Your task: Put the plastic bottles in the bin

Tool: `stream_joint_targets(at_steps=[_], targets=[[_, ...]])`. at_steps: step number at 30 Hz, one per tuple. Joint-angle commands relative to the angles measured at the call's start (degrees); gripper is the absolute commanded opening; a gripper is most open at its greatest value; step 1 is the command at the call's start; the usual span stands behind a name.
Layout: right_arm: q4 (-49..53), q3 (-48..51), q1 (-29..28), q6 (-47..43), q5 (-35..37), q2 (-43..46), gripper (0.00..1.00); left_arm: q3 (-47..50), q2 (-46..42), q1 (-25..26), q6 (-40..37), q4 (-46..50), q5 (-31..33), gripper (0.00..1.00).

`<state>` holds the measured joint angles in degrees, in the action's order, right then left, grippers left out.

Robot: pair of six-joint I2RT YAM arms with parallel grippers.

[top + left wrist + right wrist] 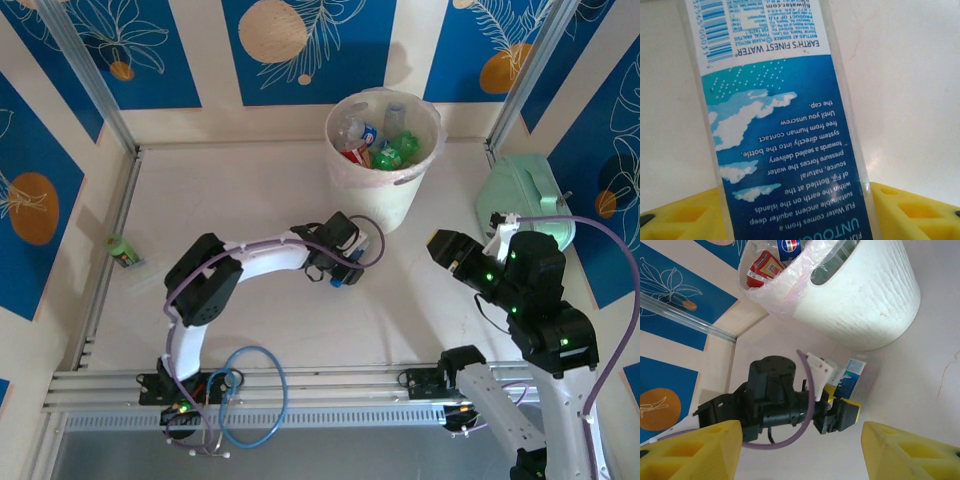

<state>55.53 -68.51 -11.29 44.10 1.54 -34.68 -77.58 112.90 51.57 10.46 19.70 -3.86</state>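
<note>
Bottles (400,148) in bin (395,205); one bottle (785,125) before bin; lone bottle (122,250) far left

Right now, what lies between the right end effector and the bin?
Just bare table, as the top view shows: the right end effector hangs open beside the bin, with nothing in the gap.

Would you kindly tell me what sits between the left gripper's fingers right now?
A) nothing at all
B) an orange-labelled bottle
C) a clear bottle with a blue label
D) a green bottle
C: the left wrist view shows a blue-labelled bottle standing between the yellow fingers of the left gripper.
</note>
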Motion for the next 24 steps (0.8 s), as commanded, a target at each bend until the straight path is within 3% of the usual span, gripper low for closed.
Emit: stream_joint_targets(at_steps=[1, 6, 12, 17, 24], targets=[[0.63, -1.36, -0.16, -0.07, 0.92, -0.21, 0.65, 3.63, -7.99, 1.30, 1.16, -1.26, -0.70, 0.60], [0.00, -0.53, -0.15, 0.68, -0.53, -1.69, 0.65, 10.21, -20.24, 2.76, 1.97, -2.80, -1.78, 0.60], [-4.09, -0.04, -0.39, 1.81, -7.98, -5.88, 0.69, 14.38, -34.58, 4.15, 2.36, -4.97, -3.58, 0.63], [-8.27, -1.17, -3.22, 2.81, -12.24, -10.11, 0.74, 14.52, -40.92, 4.50, 2.10, -4.16, -3.41, 0.63], [-14.74, -5.67, -11.90, 3.57, -10.18, -18.07, 0.77, 14.30, -44.49, 4.85, 2.00, -2.35, -4.03, 0.63]])
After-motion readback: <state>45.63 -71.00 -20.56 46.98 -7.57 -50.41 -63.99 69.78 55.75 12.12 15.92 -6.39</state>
